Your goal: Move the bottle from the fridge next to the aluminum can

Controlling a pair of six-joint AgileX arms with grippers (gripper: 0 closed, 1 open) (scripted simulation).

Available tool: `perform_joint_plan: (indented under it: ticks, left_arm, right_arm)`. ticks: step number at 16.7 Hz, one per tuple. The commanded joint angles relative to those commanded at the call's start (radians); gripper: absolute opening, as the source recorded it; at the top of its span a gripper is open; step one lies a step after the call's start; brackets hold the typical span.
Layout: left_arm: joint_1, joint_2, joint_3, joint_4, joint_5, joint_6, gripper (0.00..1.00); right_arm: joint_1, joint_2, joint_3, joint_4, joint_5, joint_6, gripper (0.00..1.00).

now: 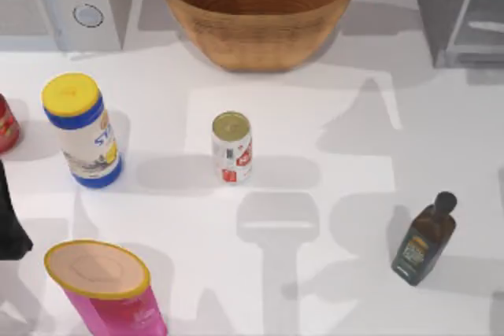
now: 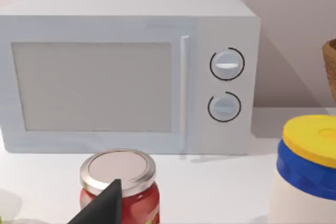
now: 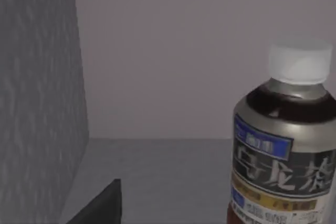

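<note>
Right wrist view: right end effector (image 3: 100, 205) inside grey fridge (image 3: 37, 77), finger state unreadable | white-capped brown bottle (image 3: 286, 145) upright, ungrasped | red-marked aluminum can (image 1: 231, 147) mid-worktop, 9 o'clock of fridge, awaiting it

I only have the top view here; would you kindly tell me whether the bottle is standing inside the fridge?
Observer: Yes. In the right wrist view the bottle stands upright on the floor of the fridge, with its white cap on.
Operator: Thank you. Is the right tool touching it?
Observer: No. A dark part of the right tool shows beside the bottle, apart from it.
Operator: And the left arm?
Observer: The left tool is parked at the left of the table, facing a red jar with a silver lid that stands in front of the microwave.
</note>
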Motion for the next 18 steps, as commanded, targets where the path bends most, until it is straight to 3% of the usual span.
perform_joint_plan:
  ticks: [7, 13, 18]
  left_arm:
    - [0.000, 0.000, 0.000, 0.000, 0.000, 0.000, 1.00]
    - [0.000, 0.000, 0.000, 0.000, 0.000, 0.000, 1.00]
    - [0.000, 0.000, 0.000, 0.000, 0.000, 0.000, 1.00]
  right_arm:
    - [-0.040, 0.308, 0.161, 0.171, -0.032, -0.001, 1.00]
    - [-0.035, 0.309, 0.160, 0.169, -0.030, -0.001, 1.00]
    - [-0.026, 0.384, 0.296, 0.112, -0.016, -0.002, 1.00]
